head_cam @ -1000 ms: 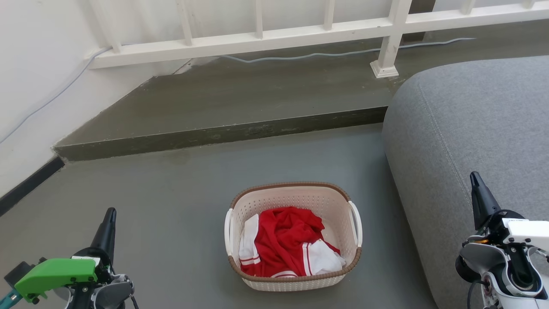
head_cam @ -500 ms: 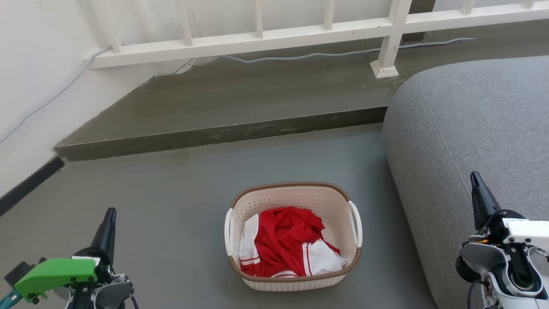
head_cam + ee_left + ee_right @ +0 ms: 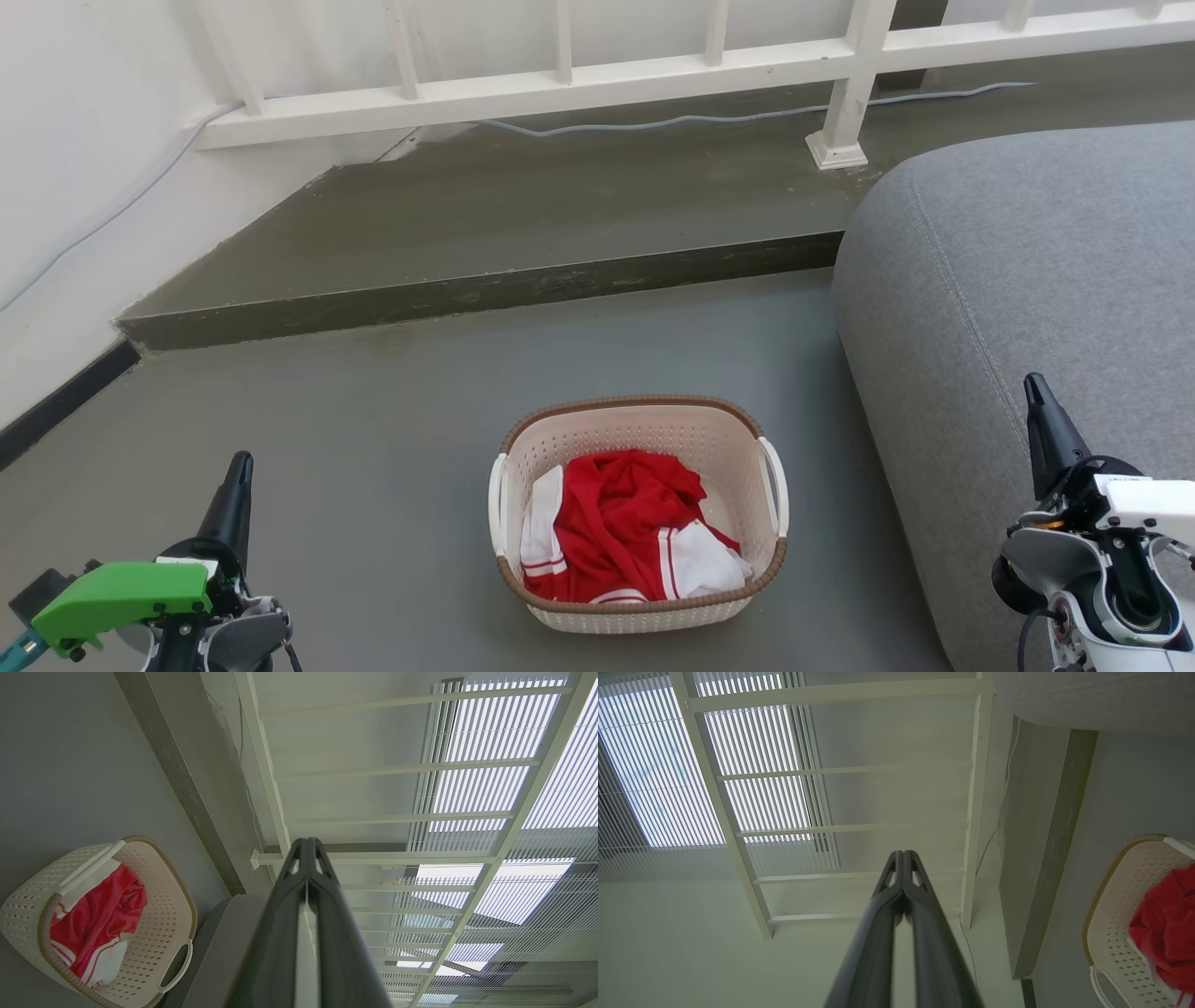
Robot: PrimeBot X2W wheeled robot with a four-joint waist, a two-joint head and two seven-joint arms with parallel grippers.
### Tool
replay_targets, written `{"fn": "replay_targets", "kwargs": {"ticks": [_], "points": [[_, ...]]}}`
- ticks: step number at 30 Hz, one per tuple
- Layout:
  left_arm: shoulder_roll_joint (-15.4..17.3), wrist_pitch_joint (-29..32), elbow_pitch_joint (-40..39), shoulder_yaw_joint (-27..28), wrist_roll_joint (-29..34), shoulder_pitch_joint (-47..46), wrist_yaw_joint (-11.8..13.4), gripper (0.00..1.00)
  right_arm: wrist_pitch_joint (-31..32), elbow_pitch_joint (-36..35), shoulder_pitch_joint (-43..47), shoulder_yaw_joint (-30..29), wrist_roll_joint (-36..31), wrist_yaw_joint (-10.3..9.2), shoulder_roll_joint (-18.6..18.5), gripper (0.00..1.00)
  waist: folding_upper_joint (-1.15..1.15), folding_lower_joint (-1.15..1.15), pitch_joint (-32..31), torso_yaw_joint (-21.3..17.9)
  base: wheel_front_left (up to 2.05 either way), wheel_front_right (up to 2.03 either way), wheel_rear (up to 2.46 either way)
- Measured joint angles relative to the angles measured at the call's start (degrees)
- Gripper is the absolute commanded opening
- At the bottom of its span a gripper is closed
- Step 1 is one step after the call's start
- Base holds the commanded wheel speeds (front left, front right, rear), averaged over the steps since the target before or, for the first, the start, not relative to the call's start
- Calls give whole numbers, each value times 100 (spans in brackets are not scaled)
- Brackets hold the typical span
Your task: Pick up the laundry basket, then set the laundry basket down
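Observation:
The laundry basket (image 3: 644,425), cream-white and perforated with a brown rim and white loop handles, stands on the grey floor in the lower middle of the head view. Red and white clothes (image 3: 621,527) lie inside it. My left gripper (image 3: 241,464) is at the lower left, well to the left of the basket, shut and holding nothing. My right gripper (image 3: 1032,385) is at the lower right over the sofa's edge, also shut and empty. The basket (image 3: 154,933) shows at the lower left of the left wrist view, beside the shut left gripper (image 3: 307,842). The basket (image 3: 1120,914) sits at the right edge of the right wrist view, with the right gripper (image 3: 902,854) shut.
A grey sofa (image 3: 1027,280) rises just right of the basket. Behind the basket a raised concrete step (image 3: 485,289) crosses the floor, with a white railing (image 3: 653,65) and a cable (image 3: 709,117) beyond. A white wall (image 3: 75,187) stands at the left.

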Motion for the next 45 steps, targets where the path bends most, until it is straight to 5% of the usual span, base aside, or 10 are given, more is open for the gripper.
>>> {"fn": "replay_targets", "kwargs": {"ticks": [45], "points": [[-3, 4, -1, 5, 0, 0, 0, 0, 0, -3, 0, -19, -1, 0, 5, 0, 0, 0, 0, 0, 0, 0, 0]]}}
